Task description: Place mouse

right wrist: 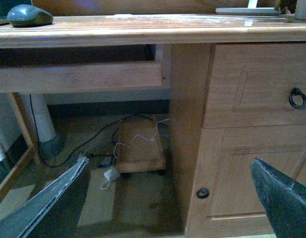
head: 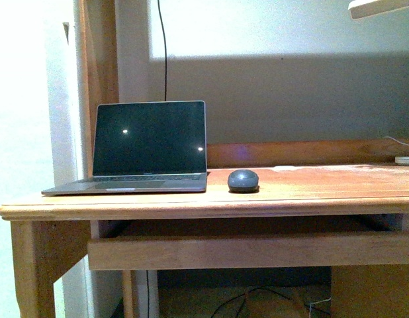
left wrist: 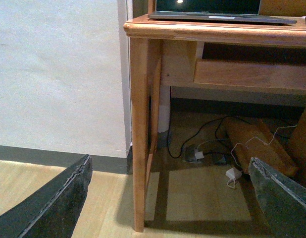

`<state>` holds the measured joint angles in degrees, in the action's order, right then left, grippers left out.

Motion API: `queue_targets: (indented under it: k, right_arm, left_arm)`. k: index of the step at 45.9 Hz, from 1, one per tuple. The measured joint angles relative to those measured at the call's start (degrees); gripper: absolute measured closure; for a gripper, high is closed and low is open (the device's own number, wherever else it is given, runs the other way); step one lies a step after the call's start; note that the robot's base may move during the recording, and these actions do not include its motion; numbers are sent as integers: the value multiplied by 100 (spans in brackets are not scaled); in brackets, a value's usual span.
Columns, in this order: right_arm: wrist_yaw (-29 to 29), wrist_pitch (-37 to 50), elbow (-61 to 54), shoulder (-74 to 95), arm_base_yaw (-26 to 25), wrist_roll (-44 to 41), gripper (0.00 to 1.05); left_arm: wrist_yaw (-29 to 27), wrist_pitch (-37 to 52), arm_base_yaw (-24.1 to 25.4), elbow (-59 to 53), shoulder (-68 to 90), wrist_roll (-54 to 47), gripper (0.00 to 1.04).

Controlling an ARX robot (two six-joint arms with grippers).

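The dark grey dome-shaped mouse (head: 243, 180) sits on the wooden desk (head: 323, 189), just right of the open laptop (head: 149, 142). It also shows in the right wrist view (right wrist: 29, 15) on the desk top. Neither arm shows in the front view. My left gripper (left wrist: 170, 198) is open and empty, at about the height of the desk top, facing the desk's left leg (left wrist: 140, 134). My right gripper (right wrist: 170, 203) is open and empty, at about desk-top height in front of the desk's drawer cabinet (right wrist: 252, 124). Both are at about the height of the desk top and far from the mouse.
A pull-out tray (head: 244, 252) hangs under the desk top. Cables and a white adapter (left wrist: 233, 174) lie on the floor under the desk beside a wooden caster stand (right wrist: 140, 146). A small white device with a cable (head: 406, 159) lies at the desk's far right. A white wall (left wrist: 59, 74) stands left.
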<state>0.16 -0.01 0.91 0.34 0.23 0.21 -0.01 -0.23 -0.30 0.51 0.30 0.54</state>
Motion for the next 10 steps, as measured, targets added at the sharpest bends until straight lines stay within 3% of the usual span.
queue_targets:
  k: [10]
  right_arm:
    - [0, 0, 0, 0, 0, 0, 7]
  left_arm:
    - [0, 0, 0, 0, 0, 0, 8]
